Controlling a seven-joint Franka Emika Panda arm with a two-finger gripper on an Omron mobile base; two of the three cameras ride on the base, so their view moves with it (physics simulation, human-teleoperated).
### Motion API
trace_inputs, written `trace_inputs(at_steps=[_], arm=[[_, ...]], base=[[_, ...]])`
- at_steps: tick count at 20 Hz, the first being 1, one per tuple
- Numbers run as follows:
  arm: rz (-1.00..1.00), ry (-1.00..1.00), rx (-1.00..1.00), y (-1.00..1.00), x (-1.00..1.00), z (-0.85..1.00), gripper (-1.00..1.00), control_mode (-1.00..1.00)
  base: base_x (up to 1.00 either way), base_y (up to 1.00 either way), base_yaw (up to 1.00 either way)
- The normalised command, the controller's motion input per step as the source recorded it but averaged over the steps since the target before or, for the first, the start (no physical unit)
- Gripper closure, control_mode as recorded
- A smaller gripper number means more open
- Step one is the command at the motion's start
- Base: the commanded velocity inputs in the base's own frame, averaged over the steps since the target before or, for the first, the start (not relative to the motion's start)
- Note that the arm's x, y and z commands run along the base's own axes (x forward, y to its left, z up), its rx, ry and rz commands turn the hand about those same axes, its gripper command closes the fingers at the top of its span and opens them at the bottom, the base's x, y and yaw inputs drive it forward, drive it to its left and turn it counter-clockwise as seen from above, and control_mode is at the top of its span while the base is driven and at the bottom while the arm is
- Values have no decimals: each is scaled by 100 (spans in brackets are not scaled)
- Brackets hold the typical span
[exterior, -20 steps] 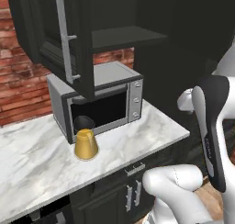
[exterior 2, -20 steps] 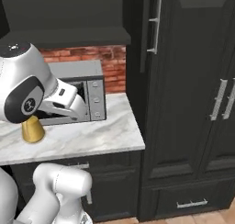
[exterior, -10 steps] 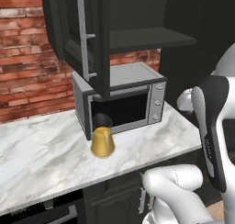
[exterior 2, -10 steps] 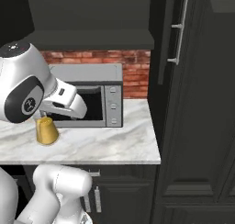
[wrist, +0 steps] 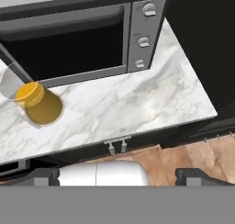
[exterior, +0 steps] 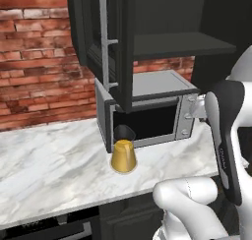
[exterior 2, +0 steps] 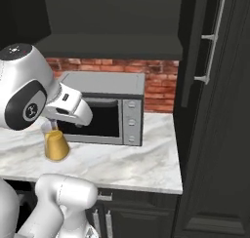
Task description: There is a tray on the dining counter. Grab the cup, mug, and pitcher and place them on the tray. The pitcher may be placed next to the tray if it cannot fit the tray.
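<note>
Amber-gold below and dark clear above, the pitcher [exterior: 123, 151] stands upright on the marble surface [exterior: 54, 165], near its front edge and just in front of the microwave [exterior: 147, 111]. Against a second ago the whole scene has slid sideways, so the base has driven along and the pitcher now sits closer to centre; judging by that, the robot is lining up for a first grab. The claw [wrist: 118, 175] hangs released, holding nothing, above the front edge. Red brick wall [exterior: 39, 52] behind, dark cabinets [exterior 2: 215, 110] at the right end.
</note>
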Motion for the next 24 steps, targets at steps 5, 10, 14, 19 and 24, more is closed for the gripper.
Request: trace_inputs(at_steps=[5,10,14,19,24], arm=[[0,0,0,0,0,0,-100,100],[0,0,0,0,0,0,-100,100],[0,0,0,0,0,0,-100,100],[3,0,0,0,5,-18,-100,-100],[11,0,0,0,9,-73,-100,-100]], base=[[22,-2,28],[18,0,28],[16,0,20],[7,0,5],[0,0,0]])
